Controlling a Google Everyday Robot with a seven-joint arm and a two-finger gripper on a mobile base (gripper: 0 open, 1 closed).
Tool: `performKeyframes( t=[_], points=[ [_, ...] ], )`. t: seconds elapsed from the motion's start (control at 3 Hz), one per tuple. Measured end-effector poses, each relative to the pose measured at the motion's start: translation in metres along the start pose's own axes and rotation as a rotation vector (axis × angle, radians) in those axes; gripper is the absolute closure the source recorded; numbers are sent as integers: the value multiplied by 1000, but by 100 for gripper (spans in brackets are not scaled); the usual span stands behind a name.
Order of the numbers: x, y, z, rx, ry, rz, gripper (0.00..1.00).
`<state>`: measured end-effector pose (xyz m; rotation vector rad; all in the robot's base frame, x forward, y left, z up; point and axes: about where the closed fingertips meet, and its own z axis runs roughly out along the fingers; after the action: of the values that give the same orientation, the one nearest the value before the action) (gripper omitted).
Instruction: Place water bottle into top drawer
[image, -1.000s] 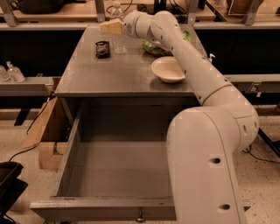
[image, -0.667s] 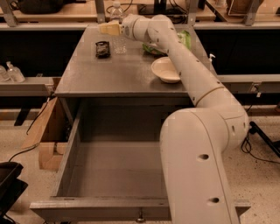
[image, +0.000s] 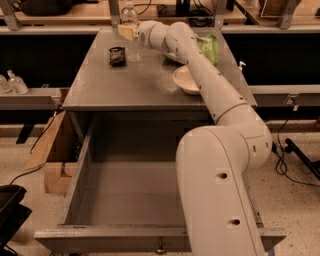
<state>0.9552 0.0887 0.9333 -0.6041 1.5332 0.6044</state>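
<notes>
Grey top drawer (image: 75, 187) open below, the water bottle (image: 130, 15) stands upright at the table's (image: 125, 85) far edge with the gripper (image: 127, 32) at its middle — grip cannot be told — so it should clamp squarely before lifting.

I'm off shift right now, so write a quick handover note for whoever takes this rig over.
End effector: at the water bottle, at the far edge of the table; grasp unconfirmed.
Water bottle: upright on the table, not lifted.
Top drawer: pulled open below the table.
Done: drawer open, end effector at bottle.
Left: grasp, lift, set bottle in drawer.
</notes>
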Motion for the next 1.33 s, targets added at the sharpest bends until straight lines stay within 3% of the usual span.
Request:
performKeyframes(
  t=[0.33, 0.67, 1.0, 1.33],
  points=[
    [1, 3, 2, -4, 2, 1, 84],
    [2, 5, 4, -7, 3, 2, 100],
    [-15, 14, -3, -37, -18, -18, 100],
    [-62, 39, -52, -104, -72, -49, 100]
  ],
)
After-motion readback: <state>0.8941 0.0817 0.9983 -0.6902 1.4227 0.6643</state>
